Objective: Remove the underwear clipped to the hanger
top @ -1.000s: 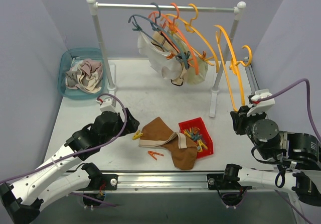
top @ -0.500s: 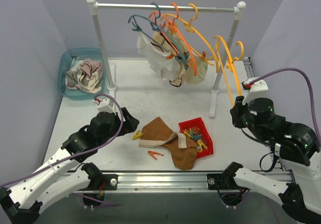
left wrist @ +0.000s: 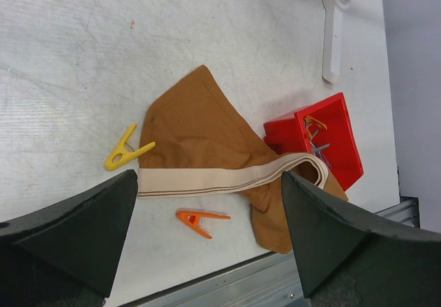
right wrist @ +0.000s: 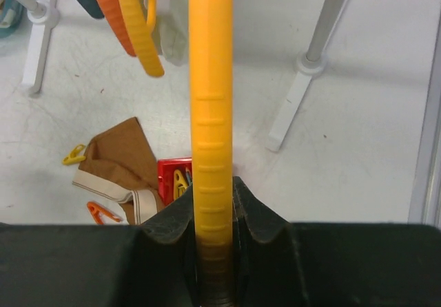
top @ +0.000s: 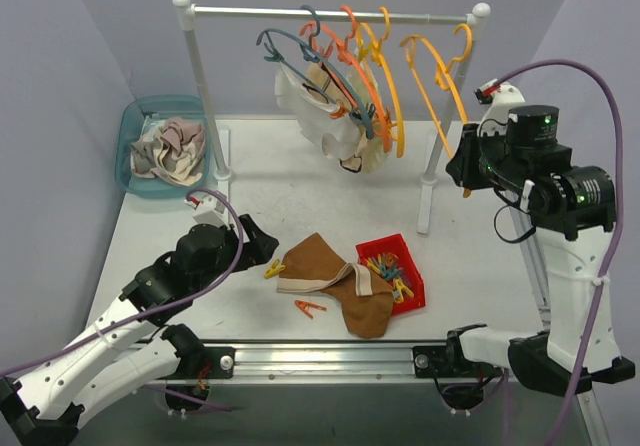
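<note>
Right gripper (right wrist: 212, 207): rose railward, pinching yellow hanger (right wrist: 210, 80).
Left gripper (left wrist: 207, 241): spread above brown underwear (left wrist: 200, 131), near edge.
Cream underwear (top: 320, 116): hung toward far edge.
Risk: hook could miss rail (top: 330, 12), dropping hanger.

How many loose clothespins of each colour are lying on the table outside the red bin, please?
Yellow clothespin: 1
Orange clothespin: 1
Total: 2
</note>
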